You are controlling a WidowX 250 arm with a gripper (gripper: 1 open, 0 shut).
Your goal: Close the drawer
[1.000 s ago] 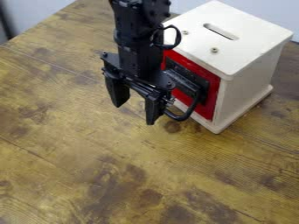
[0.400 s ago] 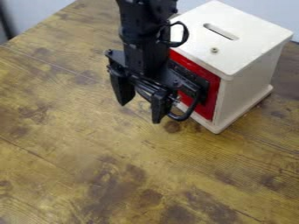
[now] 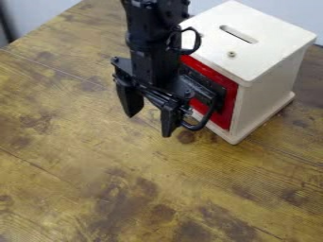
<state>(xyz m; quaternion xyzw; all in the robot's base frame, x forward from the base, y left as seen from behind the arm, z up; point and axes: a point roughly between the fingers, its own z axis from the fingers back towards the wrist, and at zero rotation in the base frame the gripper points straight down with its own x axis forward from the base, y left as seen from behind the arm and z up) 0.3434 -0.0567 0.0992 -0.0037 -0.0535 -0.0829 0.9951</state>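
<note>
One black robot arm descends from the top of the view, near vertical, wrist pointed down at the desk. Its gripper carries two dark fingers, spread apart with open space between them and holding nothing. The finger nearer the cube hangs just in front of the drawer's loop handle; whether it touches the handle cannot be told.

Count: one cream cube casing with one slot in its top face; one red drawer with a black front plate, set in the casing's left-facing side, its red front standing about level with the casing face. One black cable loop shows beside the arm.

The desk is worn brown wood with dark blotches and plank seams. A strip of grey floor shows beyond its far-left edge.
</note>
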